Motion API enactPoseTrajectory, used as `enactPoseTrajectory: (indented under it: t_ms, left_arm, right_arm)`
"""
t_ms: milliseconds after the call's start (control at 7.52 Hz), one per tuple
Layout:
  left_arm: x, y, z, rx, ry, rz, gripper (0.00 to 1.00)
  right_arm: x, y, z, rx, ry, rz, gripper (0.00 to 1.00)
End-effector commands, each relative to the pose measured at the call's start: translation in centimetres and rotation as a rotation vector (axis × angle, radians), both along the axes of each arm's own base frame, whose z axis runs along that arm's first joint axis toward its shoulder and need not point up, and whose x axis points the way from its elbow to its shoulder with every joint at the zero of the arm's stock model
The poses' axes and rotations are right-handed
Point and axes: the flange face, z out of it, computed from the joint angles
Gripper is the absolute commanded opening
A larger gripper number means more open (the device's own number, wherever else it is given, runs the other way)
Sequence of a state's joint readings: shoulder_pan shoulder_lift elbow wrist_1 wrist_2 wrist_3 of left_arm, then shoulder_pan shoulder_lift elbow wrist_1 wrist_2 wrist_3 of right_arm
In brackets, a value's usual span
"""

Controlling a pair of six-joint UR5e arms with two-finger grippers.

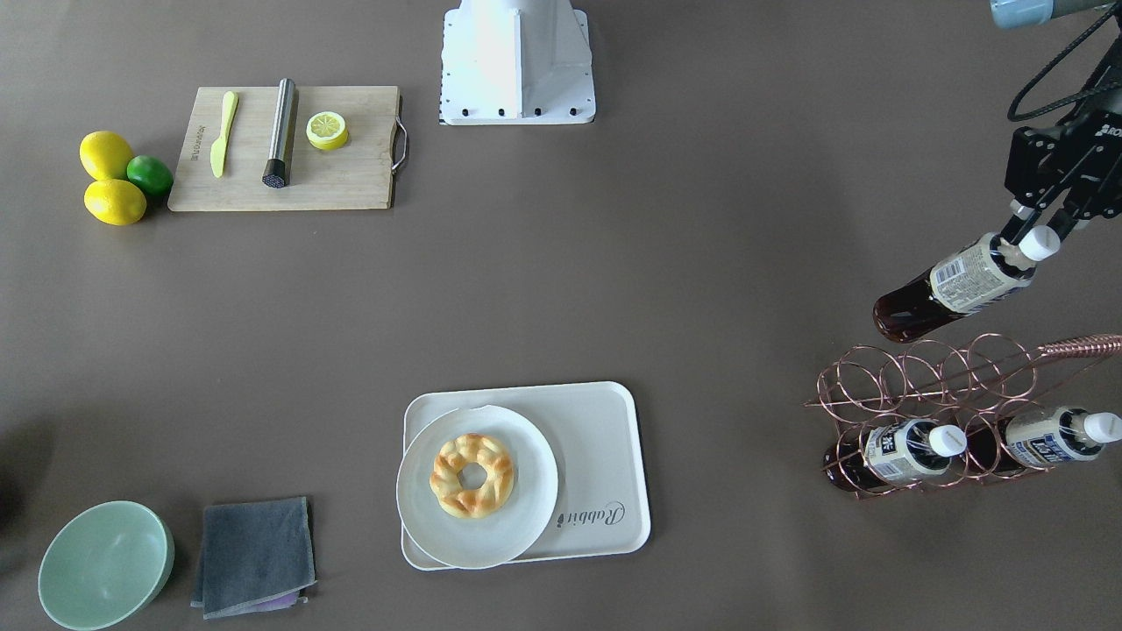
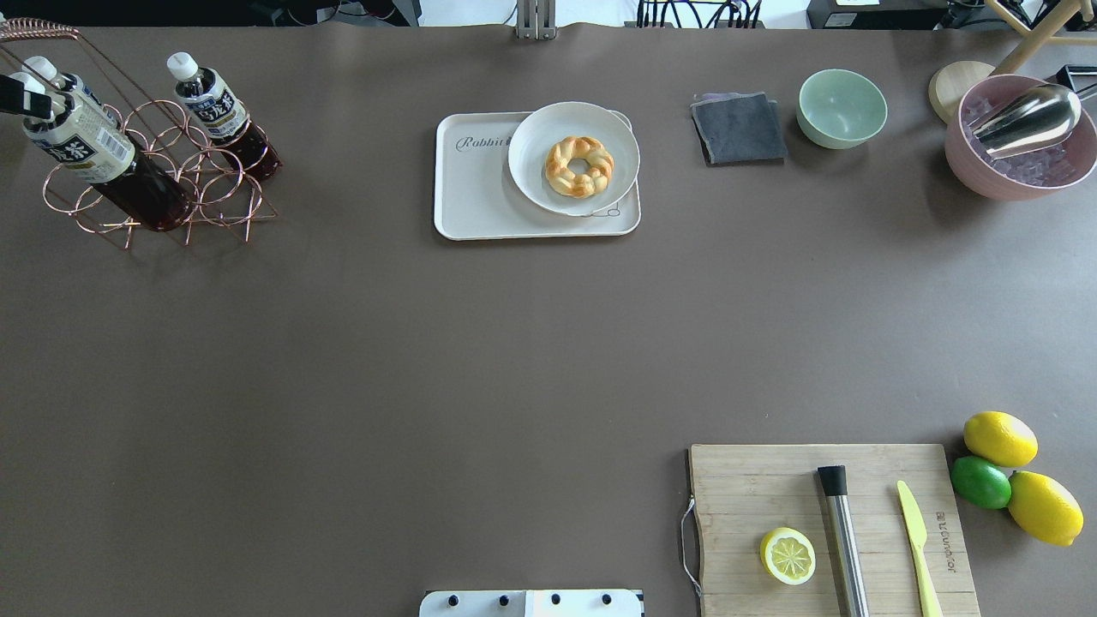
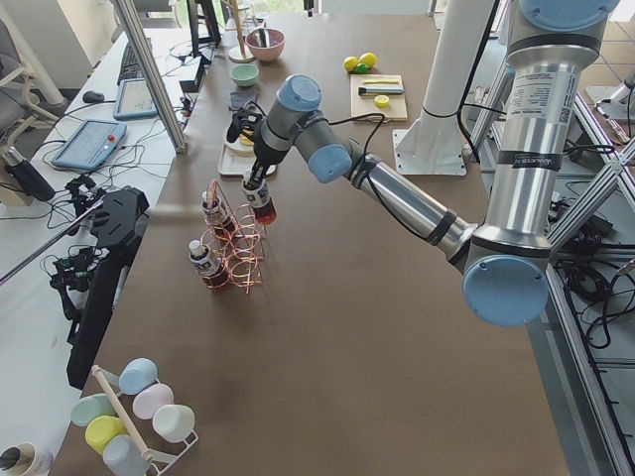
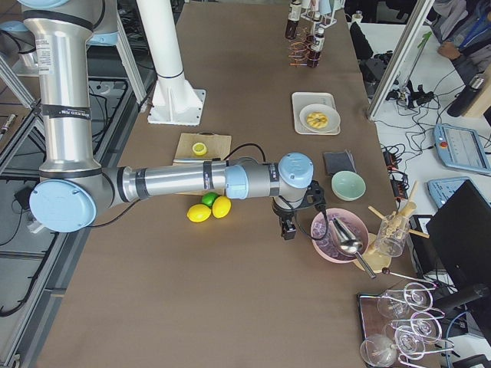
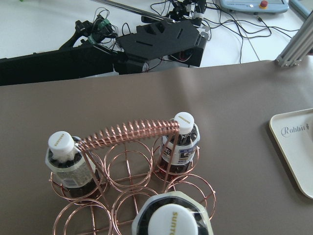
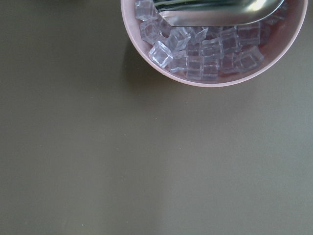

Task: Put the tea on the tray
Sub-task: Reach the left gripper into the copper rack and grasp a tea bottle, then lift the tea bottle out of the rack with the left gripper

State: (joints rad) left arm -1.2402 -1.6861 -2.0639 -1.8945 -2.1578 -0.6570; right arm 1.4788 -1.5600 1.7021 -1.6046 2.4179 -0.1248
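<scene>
The left gripper (image 1: 1039, 230) – white letters "RO" show on its black body – has its fingers (image 1: 1014, 226) closed narrowly on the neck of a tea bottle (image 1: 951, 285), just under the white cap (image 5: 171, 223). In the left wrist view the cap reads "SUNTO", with the rest cut off. The white-and-blue label (image 1: 969, 276) carries a barcode and Japanese characters too small to read.

The bottle hangs cap-up from the fingertips, its long axis near vertical. Its dark base points down at the rings of a copper wire rack (image 1: 920, 377) below the fingers. Two more bottles (image 1: 894, 451) (image 1: 1047, 438) stand in that rack.

The tray (image 1: 605, 421) – grey "Rabbit" script – lies well apart from the fingers and bears a round plate (image 1: 526, 517).

The right gripper (image 4: 288, 228) hangs beside a pink bowl of ice cubes (image 6: 215, 73); I cannot tell how far its fingers are parted.
</scene>
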Motion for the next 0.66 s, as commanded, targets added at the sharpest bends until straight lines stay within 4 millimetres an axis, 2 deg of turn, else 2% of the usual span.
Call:
enactPoseTrajectory:
  t_ms: [0,266,532]
  left_arm:
    - [6.8,1.2,-9.3,-0.007,-0.032,0.09,0.0]
    - [15.3,4.1,-16.5,-0.027,-0.073,0.095,0.0]
    - [24.2,8.2,-20.8,0.015,-0.057,0.109,0.0]
  right_arm:
    - [0.0,-0.1,-0.9,0.019,-0.003,-0.001,1.0]
    - [-0.1,-0.2,-0.9,0.021,-0.001,-0.003,1.0]
    - [-0.3,-0.4,-1.2,0.024,-0.002,-0.005,1.0]
